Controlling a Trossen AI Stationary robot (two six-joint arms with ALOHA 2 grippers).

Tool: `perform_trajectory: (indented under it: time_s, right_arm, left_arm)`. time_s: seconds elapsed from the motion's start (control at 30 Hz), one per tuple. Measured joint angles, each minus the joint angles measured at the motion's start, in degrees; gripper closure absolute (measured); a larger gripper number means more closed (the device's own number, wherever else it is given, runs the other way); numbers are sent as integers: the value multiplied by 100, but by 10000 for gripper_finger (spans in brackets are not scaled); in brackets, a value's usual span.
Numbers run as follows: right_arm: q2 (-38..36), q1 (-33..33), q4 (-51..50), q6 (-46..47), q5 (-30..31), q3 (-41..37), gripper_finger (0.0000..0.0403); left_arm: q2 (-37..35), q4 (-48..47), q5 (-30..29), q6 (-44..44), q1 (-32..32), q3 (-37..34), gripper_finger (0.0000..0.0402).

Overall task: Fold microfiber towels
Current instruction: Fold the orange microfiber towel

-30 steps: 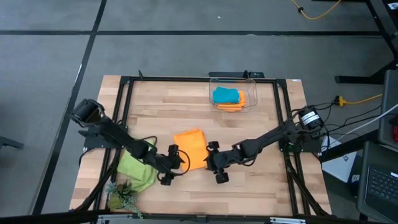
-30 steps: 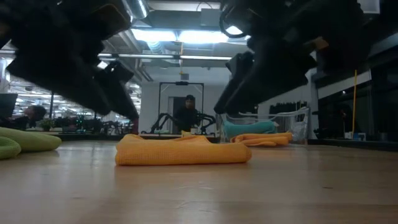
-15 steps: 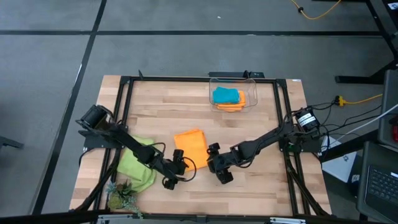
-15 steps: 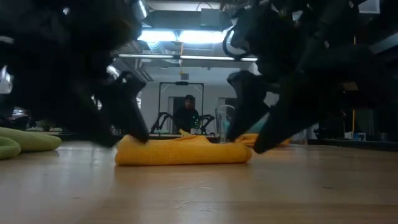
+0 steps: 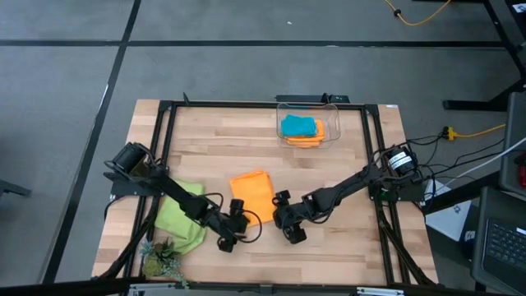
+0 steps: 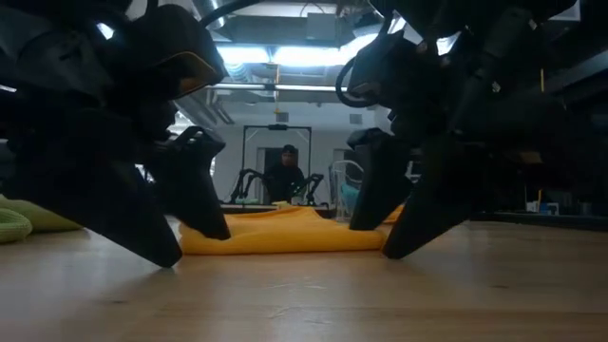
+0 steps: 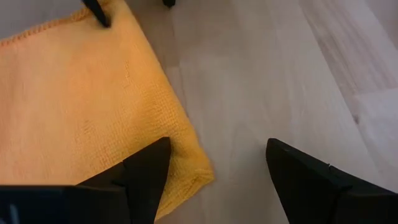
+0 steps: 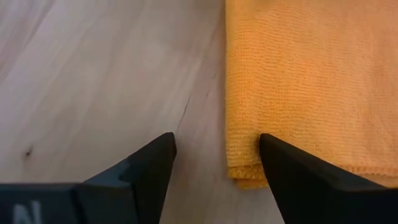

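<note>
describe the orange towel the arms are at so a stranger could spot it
On the wooden table, look at the near middle, between the left gripper and the right gripper, both open. The orange towel lies flat and folded there. The other orange towel sits in the clear bin under the turquoise towel.

Bare bench (image 5: 222,144) open from 9 to 12 o'clock of orange towel (image 5: 251,192); clear bin (image 5: 309,123) blocks 1 o'clock, both grippers flank its near corners (fingers spread), green towel (image 5: 181,219) at 8.
</note>
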Motion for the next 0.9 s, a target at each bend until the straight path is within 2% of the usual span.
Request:
perform_trajectory:
  time_s: [0.23,0.53,0.67,0.8,0.9]
  right_arm:
    - [-4,-9,-18,131,-2,-4,163]
    - [7,-48,45,135,-147,-15,193]
    - [7,-52,46,237,-160,-17,193]
    - [11,-52,52,273,-153,-17,194]
    - [11,-52,54,273,-153,-17,194]
  left_arm:
    - [-17,-364,-10,-75,12,21,142]
    - [-45,-345,-60,50,15,163,175]
    - [-157,-779,-191,109,28,536,170]
    - [-155,-1881,-300,-103,22,823,158]
    - [-157,-2024,-298,-387,60,852,150]
